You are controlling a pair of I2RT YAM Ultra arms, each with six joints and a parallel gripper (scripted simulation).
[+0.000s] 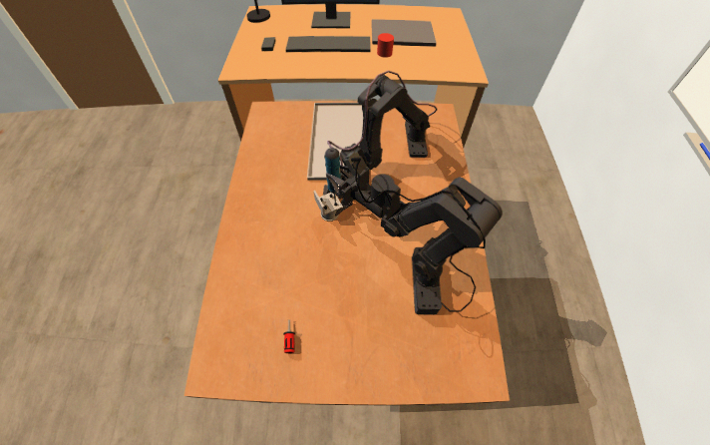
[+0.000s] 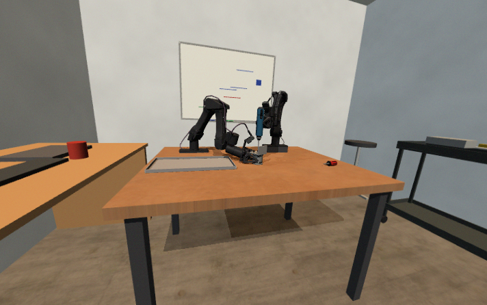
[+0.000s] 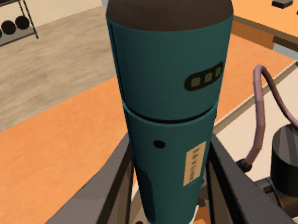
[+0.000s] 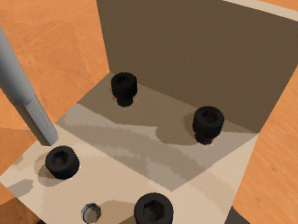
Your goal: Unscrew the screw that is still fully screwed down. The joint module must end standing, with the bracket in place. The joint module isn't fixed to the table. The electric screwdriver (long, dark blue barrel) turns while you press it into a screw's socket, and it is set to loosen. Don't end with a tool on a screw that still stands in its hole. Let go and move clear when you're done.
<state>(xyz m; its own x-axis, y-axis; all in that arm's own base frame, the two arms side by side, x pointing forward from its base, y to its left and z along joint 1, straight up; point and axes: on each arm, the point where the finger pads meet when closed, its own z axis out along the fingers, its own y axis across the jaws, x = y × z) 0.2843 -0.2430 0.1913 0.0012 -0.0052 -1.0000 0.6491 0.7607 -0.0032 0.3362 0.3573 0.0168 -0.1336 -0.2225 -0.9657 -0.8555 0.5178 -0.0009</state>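
The joint module stands on the table with the bracket on top. My right gripper is low at the module and appears shut on it; its fingertips are mostly hidden. My left gripper is shut on the electric screwdriver, held upright. Its bit ends just above the low-seated screw, apart from its socket. Two screws by the upright wall stand raised with shanks showing. The front screw's height is unclear.
A red hand screwdriver lies on the table, far from both arms. A shallow tray lies beside the right arm. The two arms' wrists are close together around the module. An empty hole shows in the bracket plate.
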